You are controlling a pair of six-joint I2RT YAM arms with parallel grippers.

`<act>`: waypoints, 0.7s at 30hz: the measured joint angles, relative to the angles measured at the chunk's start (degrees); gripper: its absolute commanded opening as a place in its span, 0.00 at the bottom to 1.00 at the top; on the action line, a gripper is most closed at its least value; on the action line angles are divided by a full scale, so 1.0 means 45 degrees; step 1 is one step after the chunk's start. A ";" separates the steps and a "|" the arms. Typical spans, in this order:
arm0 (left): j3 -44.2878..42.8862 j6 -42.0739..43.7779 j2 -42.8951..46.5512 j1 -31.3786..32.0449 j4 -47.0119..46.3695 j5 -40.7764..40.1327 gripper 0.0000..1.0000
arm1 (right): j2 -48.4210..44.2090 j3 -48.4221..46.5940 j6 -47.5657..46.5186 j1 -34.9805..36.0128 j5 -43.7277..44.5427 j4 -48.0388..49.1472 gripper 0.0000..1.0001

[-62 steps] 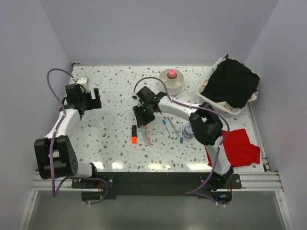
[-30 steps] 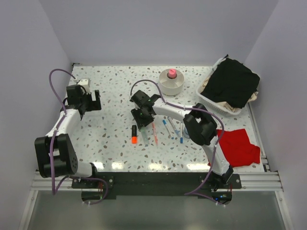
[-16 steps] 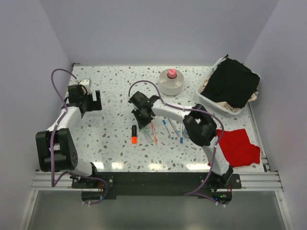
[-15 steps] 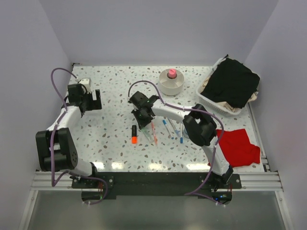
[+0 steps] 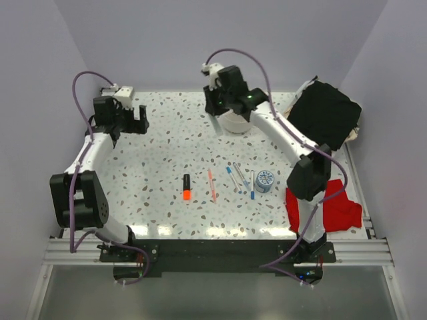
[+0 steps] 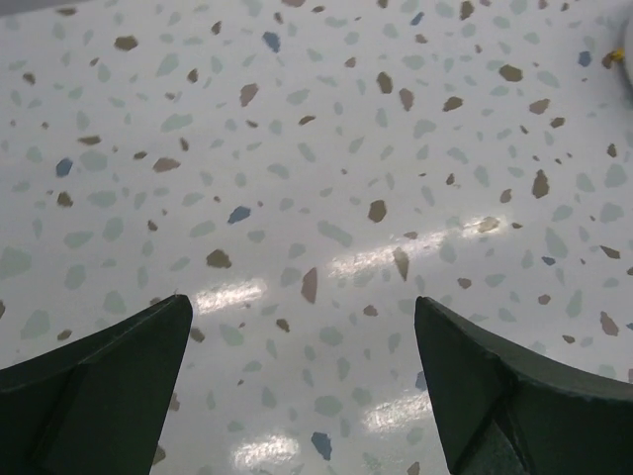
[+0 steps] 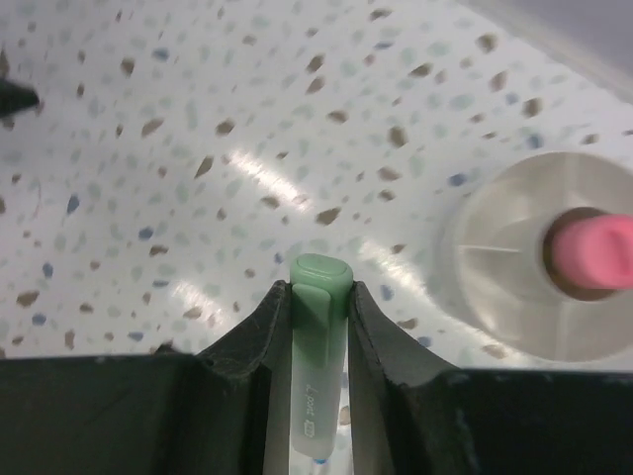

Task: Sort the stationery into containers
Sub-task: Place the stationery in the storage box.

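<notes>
Your right gripper (image 7: 318, 293) pinches the green pen (image 7: 318, 371) near its cap, just beside the white bowl (image 7: 499, 297); your left gripper (image 6: 302, 317) gapes empty, well apart from that bowl. The pen is probably light, stiff and slick: grip mid-barrel.

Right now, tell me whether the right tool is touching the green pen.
Touching. The right wrist view shows the right tool clamped on the green pen, pressed against both of its sides with no gap.

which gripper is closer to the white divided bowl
Right. The right gripper, shut on a green pen, hovers just beside the bowl. The left gripper is open and far off to the bowl's left in the top view.
</notes>
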State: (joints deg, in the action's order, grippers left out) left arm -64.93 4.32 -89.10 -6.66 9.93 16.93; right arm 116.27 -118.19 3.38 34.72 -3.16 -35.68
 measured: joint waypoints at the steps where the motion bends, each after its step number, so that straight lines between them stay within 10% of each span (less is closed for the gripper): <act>1: -0.0233 0.0296 -0.0141 0.0418 0.0000 -0.0015 1.00 | -0.0539 0.0476 0.0044 -0.0466 0.0141 0.0816 0.00; 8: -0.0874 0.1064 -0.0806 0.3201 -0.0520 0.0175 1.00 | -0.2414 0.4070 0.0141 -0.2458 0.1778 0.6853 0.00; 21: -0.3283 0.1253 -0.3478 0.3993 -0.0500 -0.0661 1.00 | 0.0413 0.3619 0.0146 -0.2856 0.3264 1.1424 0.00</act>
State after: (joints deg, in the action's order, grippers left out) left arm -79.70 9.96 -104.75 11.31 7.68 13.96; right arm 118.13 -101.91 4.03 21.87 11.53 15.73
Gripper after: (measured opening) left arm 0.997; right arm 0.241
